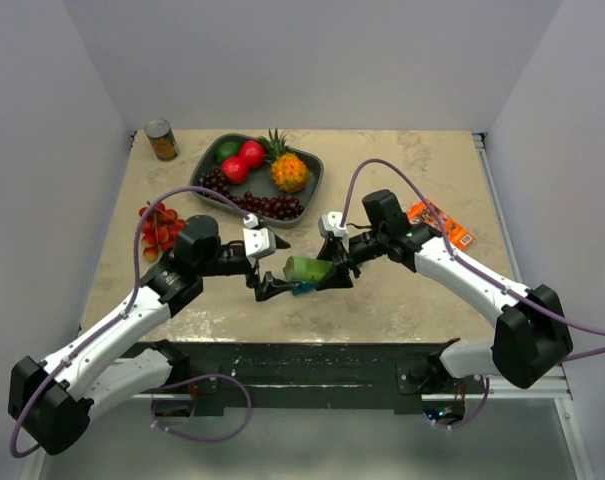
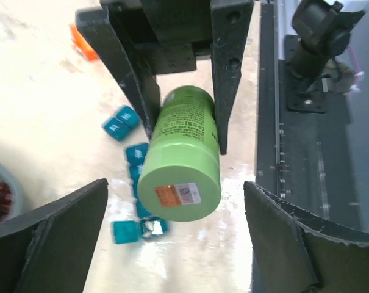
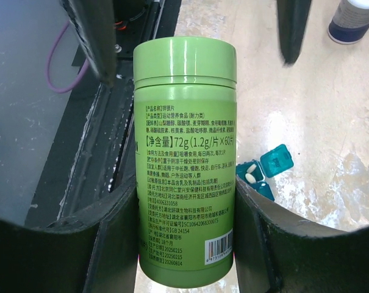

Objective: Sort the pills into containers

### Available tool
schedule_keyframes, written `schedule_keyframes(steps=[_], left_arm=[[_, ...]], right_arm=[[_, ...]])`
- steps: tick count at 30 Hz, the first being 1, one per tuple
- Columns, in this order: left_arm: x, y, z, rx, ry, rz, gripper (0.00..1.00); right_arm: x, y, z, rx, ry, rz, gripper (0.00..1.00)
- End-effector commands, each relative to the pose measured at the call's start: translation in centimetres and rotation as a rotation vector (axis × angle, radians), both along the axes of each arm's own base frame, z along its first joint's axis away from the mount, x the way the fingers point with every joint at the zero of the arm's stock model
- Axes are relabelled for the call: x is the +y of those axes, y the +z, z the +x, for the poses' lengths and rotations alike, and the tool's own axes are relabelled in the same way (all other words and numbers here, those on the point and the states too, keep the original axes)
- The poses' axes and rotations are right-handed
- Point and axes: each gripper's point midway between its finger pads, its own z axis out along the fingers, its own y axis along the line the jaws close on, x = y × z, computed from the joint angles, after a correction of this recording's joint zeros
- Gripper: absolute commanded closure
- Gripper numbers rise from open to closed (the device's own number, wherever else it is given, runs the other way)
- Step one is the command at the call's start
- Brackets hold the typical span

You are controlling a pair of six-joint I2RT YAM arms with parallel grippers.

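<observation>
On the table [image 1: 432,160] lie teal cube containers [image 2: 120,122]; left pincer [image 2: 175,185] open, right pincer [image 3: 185,183] gripping green bottle [image 3: 184,110].

The bottle [image 1: 308,268] hangs above the containers [image 2: 130,160] (tray [image 1: 202,162] behind, can [image 1: 162,140] left of it).

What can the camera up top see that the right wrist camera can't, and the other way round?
Only the top view shows the fruit tray, the can in the far corner and the orange packet. Only the right wrist view shows white pills lying in an open teal container, plus the small print on the green bottle. Both views show that bottle clamped in the right gripper.
</observation>
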Motion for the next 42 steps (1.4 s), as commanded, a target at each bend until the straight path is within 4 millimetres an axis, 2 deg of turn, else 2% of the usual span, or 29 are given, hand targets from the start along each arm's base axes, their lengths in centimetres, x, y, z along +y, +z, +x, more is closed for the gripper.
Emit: schedule_keyframes(steps=[1,3,5,7,9,12,13,14,16,17,24,29,34,37,38,40,42], left_arm=[[0.4,5.3,0.2,-0.174,0.048,-0.161,0.01],[0.9,6.2,-0.3,-0.159,0.079,-0.224,0.01],[1.8,7.7,-0.6,-0.051,0.174,-0.316,0.01],[2.9,8.2,0.1,0.047,0.303,-0.380,0.00],[2.9,8.3,-0.4,0.172,0.320,-0.395,0.00],[2.5,7.4,-0.1,0.400,0.384,-0.326,0.00],[1.9,6.1,0.5,0.511,0.415,-0.286,0.00],[1.7,5.8,0.5,0.568,0.429,-0.264,0.01],[0.8,5.1,-0.2,0.691,0.394,-0.231,0.05],[0.6,5.2,-0.1,0.707,0.387,-0.245,0.09],[-0.1,2.8,0.2,0.777,0.390,-0.185,0.18],[-0.5,1.5,-0.8,0.802,0.331,-0.151,0.21],[-1.0,1.0,-1.7,0.837,0.261,-0.149,0.30],[-1.3,0.9,-1.8,0.831,0.244,-0.158,0.40],[-1.3,1.0,-1.8,0.823,0.238,-0.160,0.52],[-1.3,1.2,-1.9,0.784,0.212,-0.158,0.64],[-1.1,1.5,-2.0,0.722,0.192,-0.160,0.72]], right_arm=[[0.6,2.5,0.7,-0.065,0.019,0.071,1.00],[0.6,2.5,0.7,-0.064,0.019,0.070,1.00],[0.6,2.5,0.7,-0.067,0.021,0.071,1.00],[0.7,2.5,0.7,-0.064,0.021,0.070,1.00],[0.6,2.4,0.7,-0.065,0.020,0.069,1.00],[0.6,2.5,0.8,-0.064,0.019,0.070,1.00],[0.7,2.5,0.7,-0.065,0.021,0.071,1.00],[0.6,2.4,0.8,-0.063,0.019,0.070,1.00],[0.6,2.4,0.8,-0.061,0.019,0.069,1.00],[0.6,2.4,0.8,-0.063,0.018,0.069,1.00],[0.6,2.5,0.8,-0.065,0.016,0.069,1.00],[0.6,2.5,0.8,-0.065,0.016,0.069,1.00],[0.7,2.4,0.8,-0.060,0.018,0.069,1.00],[0.7,2.4,0.8,-0.058,0.019,0.069,1.00],[0.7,2.4,0.8,-0.059,0.016,0.068,1.00],[0.7,2.3,0.9,-0.058,0.016,0.067,1.00],[0.7,2.4,0.8,-0.059,0.018,0.071,1.00]])
